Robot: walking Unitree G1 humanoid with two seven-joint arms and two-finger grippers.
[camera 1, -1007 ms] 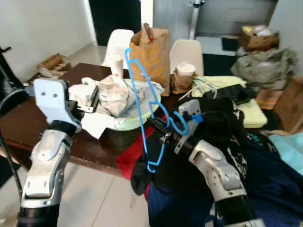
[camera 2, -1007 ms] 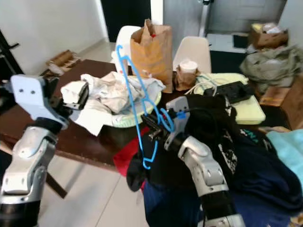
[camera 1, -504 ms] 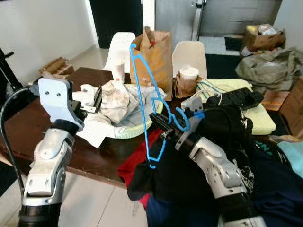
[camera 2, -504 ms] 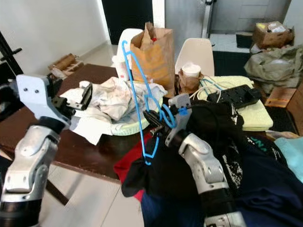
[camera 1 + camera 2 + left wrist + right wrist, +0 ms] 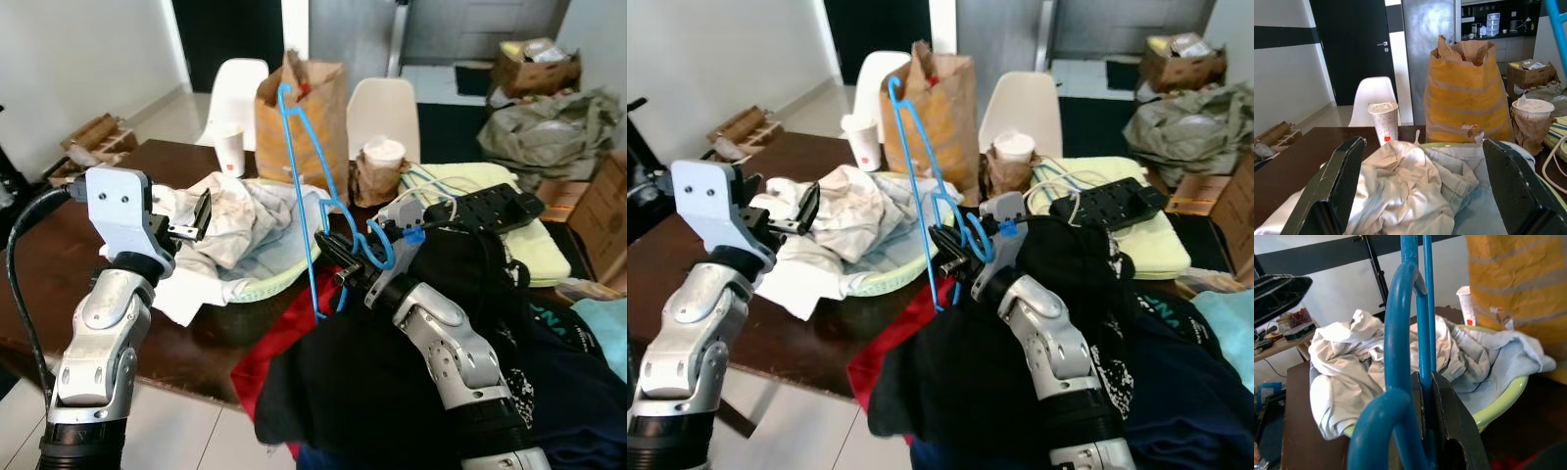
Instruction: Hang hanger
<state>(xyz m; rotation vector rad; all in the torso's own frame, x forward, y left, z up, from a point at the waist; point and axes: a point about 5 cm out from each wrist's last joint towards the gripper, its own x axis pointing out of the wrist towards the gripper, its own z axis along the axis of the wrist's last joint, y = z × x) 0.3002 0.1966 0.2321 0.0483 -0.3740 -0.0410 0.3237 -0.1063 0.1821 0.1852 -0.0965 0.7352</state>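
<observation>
Hanger (image 5: pixel 312 201) is now standing nearer upright than a second ago, right gripper (image 5: pixel 338 262) clamping its wire; lower end hiding behind dark clothes (image 5: pixel 392 382). Green basket (image 5: pixel 257 285) is holding crumpled laundry (image 5: pixel 230 211). Left gripper (image 5: pixel 1420 191) is hovering spread wide.

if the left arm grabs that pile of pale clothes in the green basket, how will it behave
The pale clothes look crumpled and limp, so they would probably sag and trail from the left pincer. Likely light. Parts spill over the green basket rim, so lifting may drag neighbouring pieces along.
</observation>
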